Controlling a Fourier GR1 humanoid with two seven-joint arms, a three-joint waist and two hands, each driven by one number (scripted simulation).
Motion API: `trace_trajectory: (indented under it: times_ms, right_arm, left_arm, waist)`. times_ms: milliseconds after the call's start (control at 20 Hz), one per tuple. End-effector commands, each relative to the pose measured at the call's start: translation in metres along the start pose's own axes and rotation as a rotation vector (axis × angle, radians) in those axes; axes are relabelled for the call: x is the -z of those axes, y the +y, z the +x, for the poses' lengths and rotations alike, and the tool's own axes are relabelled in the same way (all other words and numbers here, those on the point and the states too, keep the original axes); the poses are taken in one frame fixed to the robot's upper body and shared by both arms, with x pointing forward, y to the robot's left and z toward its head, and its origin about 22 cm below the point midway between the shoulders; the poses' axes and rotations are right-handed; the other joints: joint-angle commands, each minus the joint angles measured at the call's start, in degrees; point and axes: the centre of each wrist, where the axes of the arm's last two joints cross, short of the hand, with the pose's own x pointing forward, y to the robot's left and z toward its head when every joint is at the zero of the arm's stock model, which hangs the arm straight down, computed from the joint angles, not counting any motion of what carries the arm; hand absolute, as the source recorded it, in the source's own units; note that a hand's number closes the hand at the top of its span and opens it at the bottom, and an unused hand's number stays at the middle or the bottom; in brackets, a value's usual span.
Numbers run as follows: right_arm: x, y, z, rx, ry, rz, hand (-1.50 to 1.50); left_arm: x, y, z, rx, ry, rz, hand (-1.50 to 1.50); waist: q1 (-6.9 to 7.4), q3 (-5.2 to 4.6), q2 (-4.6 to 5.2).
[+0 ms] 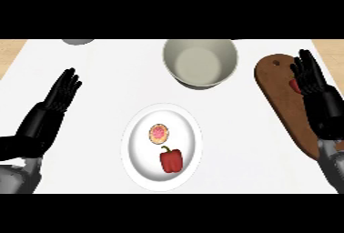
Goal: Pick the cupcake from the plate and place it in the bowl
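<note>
Head view, looking steeply down on the white worktop [87, 136].

The cupcake [159, 133] is sitting on the white plate [134, 150], in the plate's upper half; it is showing a tan rim and pink top. A red bell pepper [170, 160] is lying just below it on the same plate, close to the cupcake; cannot tell whether the two are touching. The plate is lying near the middle of the worktop.

The bowl [199, 61], pale grey and with nothing visible inside, is standing beyond the plate toward the far edge, slightly to the right, apart from the plate.

A brown wooden cutting board [282, 109] is lying along the right side of the worktop. A small red object [295, 85] is showing on it, mostly hidden behind the right hand; identity unclear.

Left hand [57, 98] is showing at the left side, fingers straight and held together, pointing away, holding nothing, well apart from the plate.

Right hand [314, 88] is showing at the right edge over the cutting board, fingers straight and relaxed, holding nothing.

A grey object [78, 41] is being cut off by the far edge at upper left.
</note>
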Motion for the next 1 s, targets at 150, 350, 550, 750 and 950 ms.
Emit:
trace_trajectory:
  times_ms: [150,350,550,750,950]
  right_arm:
    - [-0.033,0.139,-0.01,-0.017,0.199,0.194,1.5]
    - [-0.033,0.119,-0.041,-0.336,0.185,-0.05,1.5]
    - [-0.075,0.224,-0.012,-0.029,0.085,-0.262,-1.5]
    - [-0.094,0.262,0.002,-0.064,-0.098,-0.339,-1.5]
    - [-0.096,0.271,-0.002,-0.127,-0.092,-0.367,-1.5]
  left_arm:
    - [0.004,-0.022,-0.015,-0.033,0.101,0.065,0.0]
    - [-0.005,-0.036,-0.029,-0.076,0.177,0.08,0.0]
    - [-0.005,-0.047,-0.029,-0.096,0.195,0.123,0.0]
    - [0.004,-0.065,-0.03,-0.09,0.186,0.106,0.0]
    - [0.004,-0.069,-0.032,-0.076,0.208,0.133,0.0]
  waist:
    - [1.84,-0.38,-0.22]
    - [-0.2,-1.0,-0.73]
    - [-0.36,-0.11,-1.14]
    - [0.41,-0.23,-0.76]
    - [-0.84,-0.44,-1.19]
